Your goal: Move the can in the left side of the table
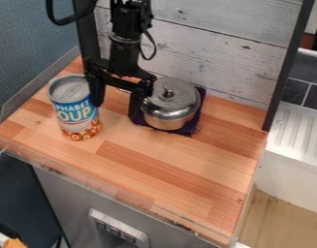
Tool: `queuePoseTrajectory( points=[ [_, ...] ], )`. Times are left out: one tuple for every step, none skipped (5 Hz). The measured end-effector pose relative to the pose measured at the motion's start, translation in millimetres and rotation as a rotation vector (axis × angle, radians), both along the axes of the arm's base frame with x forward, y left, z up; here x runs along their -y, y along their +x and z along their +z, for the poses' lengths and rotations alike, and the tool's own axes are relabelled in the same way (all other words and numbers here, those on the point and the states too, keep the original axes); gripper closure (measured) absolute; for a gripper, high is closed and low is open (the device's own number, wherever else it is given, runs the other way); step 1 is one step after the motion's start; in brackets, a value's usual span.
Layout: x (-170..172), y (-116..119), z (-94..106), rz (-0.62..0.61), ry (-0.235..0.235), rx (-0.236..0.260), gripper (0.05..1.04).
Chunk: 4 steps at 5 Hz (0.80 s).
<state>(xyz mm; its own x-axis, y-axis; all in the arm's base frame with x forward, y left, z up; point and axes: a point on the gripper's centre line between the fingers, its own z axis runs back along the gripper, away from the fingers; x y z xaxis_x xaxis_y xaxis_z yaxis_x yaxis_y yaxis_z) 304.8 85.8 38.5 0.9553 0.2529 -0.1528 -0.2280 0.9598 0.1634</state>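
Left of the pot, as the camera sees it, the can stands upright on the table, near the side guard, its metal top closed. The gripper hangs just left of the pot, fingers spread apart with nothing gripped; one finger overlaps the can's edge in view, and whether they touch I cannot tell. The pot has its lid on, so its contents are hidden, and sits on a dark cloth. Behind the pot rises the plank wall; in front of it, wood stretches to the low clear rim, and right of it to the table's side edge
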Motion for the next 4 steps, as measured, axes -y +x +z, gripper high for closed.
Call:
queuePoseTrajectory(
  points=[
    [4.8,-1.9,1.3,-0.072,-0.045,0.027,0.083],
    [15.6,-5.1,26.5,-0.128,-0.095,0.113,0.083],
    [14.0,-11.2,41.5,-0.158,-0.128,0.167,0.083],
    [13.9,-14.8,51.4,-0.16,-0.123,0.193,0.083]
  ],
)
